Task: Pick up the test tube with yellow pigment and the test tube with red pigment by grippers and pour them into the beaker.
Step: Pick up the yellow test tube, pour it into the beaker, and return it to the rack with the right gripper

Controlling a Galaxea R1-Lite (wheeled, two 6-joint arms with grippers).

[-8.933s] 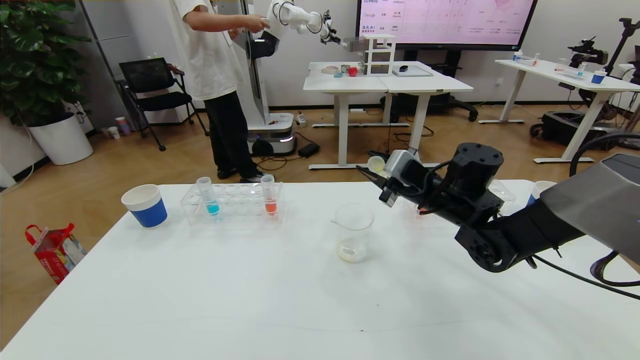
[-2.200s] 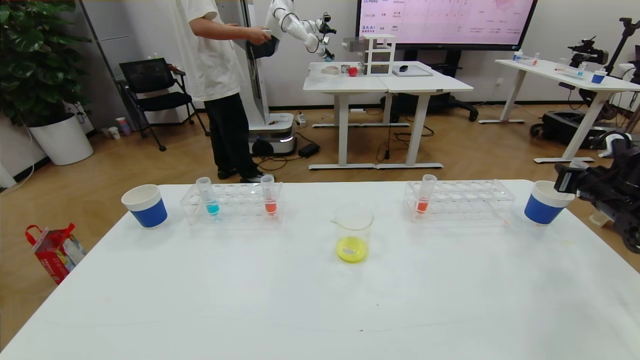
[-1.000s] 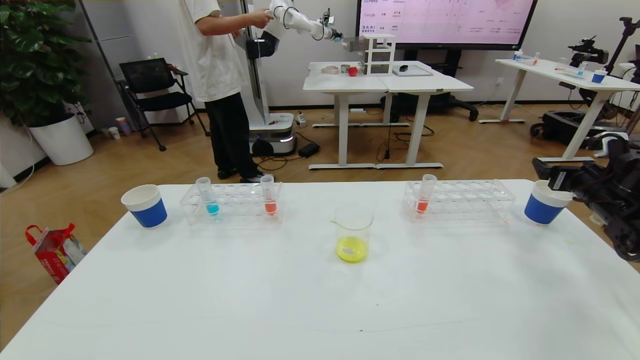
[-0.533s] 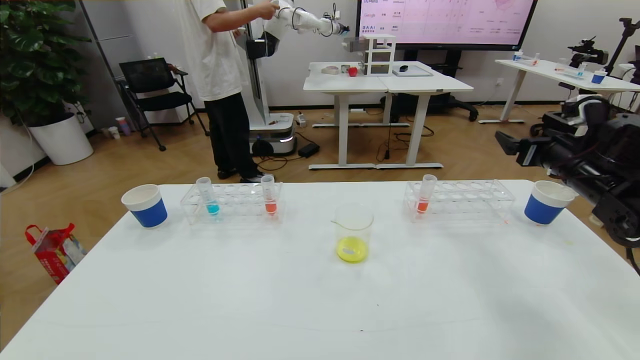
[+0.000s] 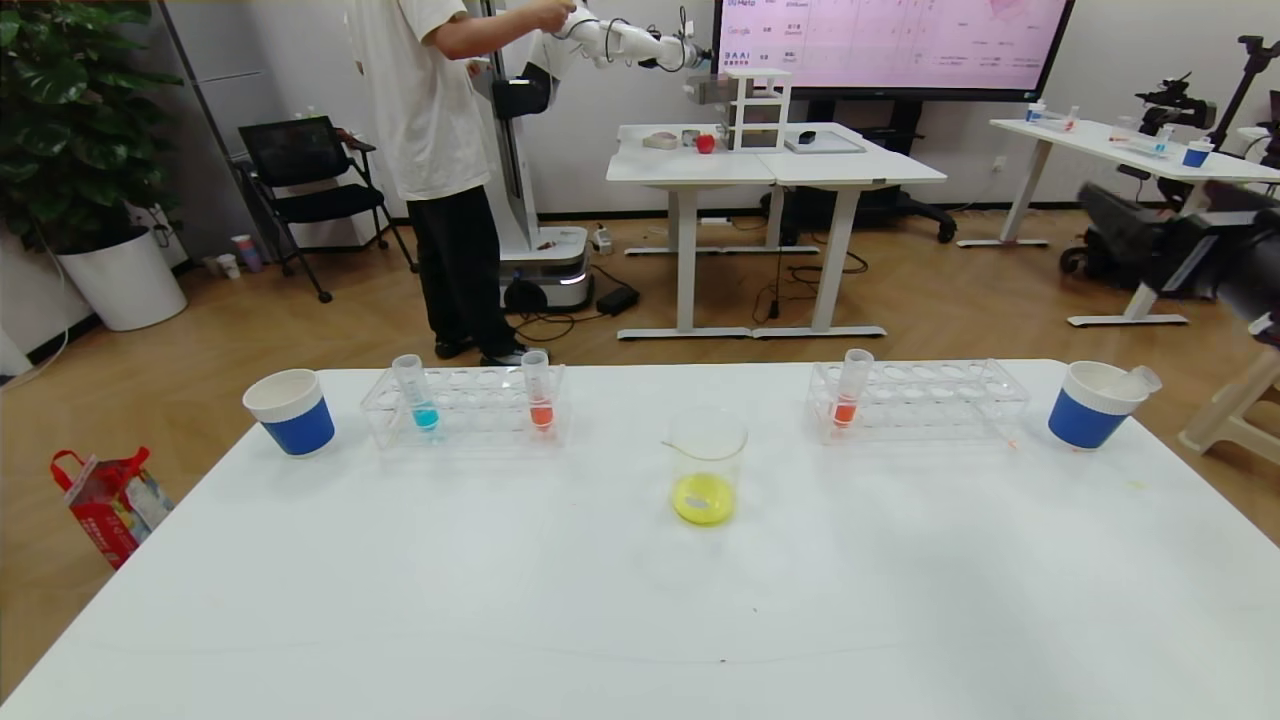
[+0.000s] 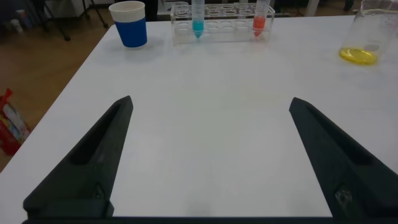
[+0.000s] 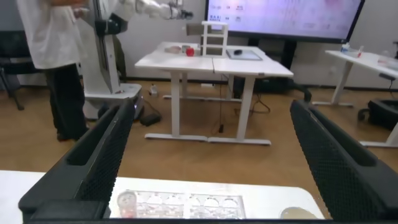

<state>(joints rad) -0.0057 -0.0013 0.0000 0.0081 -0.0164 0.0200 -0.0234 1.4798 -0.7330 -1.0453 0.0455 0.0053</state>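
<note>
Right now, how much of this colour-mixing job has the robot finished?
Yellow liquid already sits in the beaker, and an emptied tube lies in the right paper cup. Nothing is in hand: the right gripper is raised and open. Red tube remains racked, unpoured.

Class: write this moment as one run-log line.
right gripper: open, raised | left gripper: open, idle | beaker: yellow liquid | empty tube: in right cup
</note>
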